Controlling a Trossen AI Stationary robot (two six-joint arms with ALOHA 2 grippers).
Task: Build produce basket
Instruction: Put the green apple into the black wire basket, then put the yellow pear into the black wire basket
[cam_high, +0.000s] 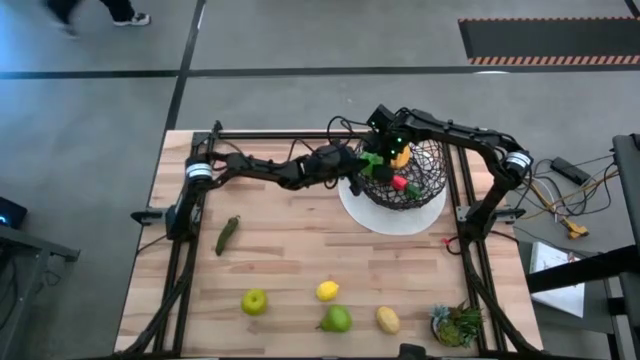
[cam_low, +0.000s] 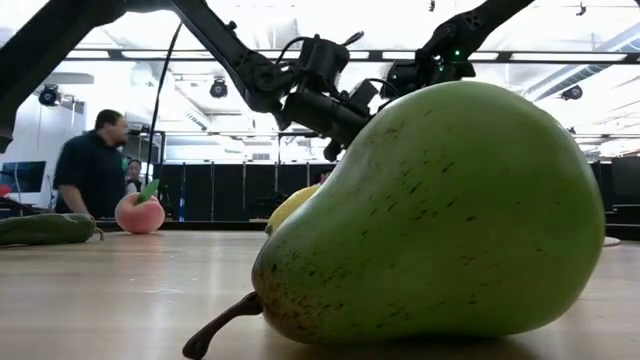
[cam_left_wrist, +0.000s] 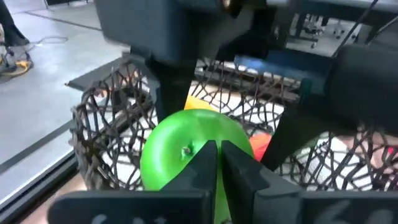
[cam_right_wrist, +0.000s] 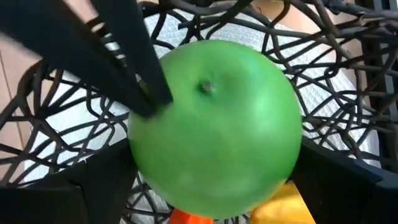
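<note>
The dark wire basket (cam_high: 415, 180) stands on a white plate (cam_high: 385, 218) at the table's far right. It holds a yellow piece (cam_high: 402, 157) and a red piece (cam_high: 400, 184). My right gripper (cam_high: 374, 160) reaches down at the basket's left rim and is open around a green apple (cam_right_wrist: 214, 124). My left gripper (cam_left_wrist: 217, 163) is shut, level, with its tips at the same apple (cam_left_wrist: 186, 149). A pepper (cam_high: 228, 234), another green apple (cam_high: 255, 301), two lemons (cam_high: 327, 291) (cam_high: 388, 319) and a pear (cam_high: 336, 319) lie on the table. My right gripper has the green apple between its two open fingers. The fingers come from above and point down; the stem dimple (cam_right_wrist: 205, 87) faces up toward the wrist. The apple sits over the basket's inside by the left rim. My left gripper's shut fingertips (cam_right_wrist: 152, 99) lie by the apple's upper side near the stem dimple, coming from the table's left. I cannot tell whether they touch it.
A leafy plant tuft (cam_high: 458, 325) stands at the near right corner. In the low view the pear (cam_low: 440, 215) fills the foreground, and a peach (cam_low: 140, 213) lies farther back. A person (cam_low: 95, 165) stands beyond the table. Cables lie off the right edge (cam_high: 570, 200).
</note>
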